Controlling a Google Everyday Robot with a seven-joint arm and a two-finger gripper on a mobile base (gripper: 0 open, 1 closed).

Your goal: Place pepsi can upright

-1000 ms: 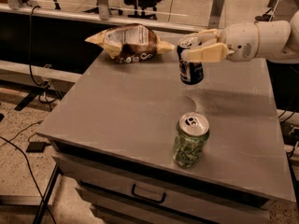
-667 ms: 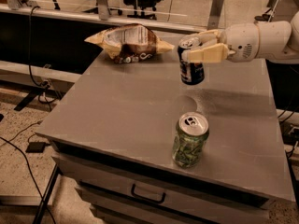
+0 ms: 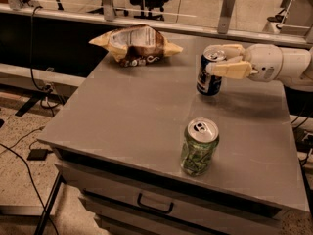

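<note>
The pepsi can (image 3: 209, 77) is dark blue with a silver top and stands upright at the back right of the grey table (image 3: 127, 116). Its base is at or just above the table surface; I cannot tell which. My gripper (image 3: 221, 60) reaches in from the right on a white arm (image 3: 279, 62). Its cream fingers (image 3: 230, 70) are opening around the upper part of the can, one on each side.
A green-patterned can (image 3: 199, 147) stands upright near the table's front edge, in front of the pepsi can. A crumpled chip bag (image 3: 137, 45) lies at the back left. A drawer with a handle (image 3: 155, 204) sits under the tabletop. Cables run across the floor on the left.
The gripper and the pepsi can have shifted slightly to the right and down towards the table. The green can and the chip bag have not moved.
</note>
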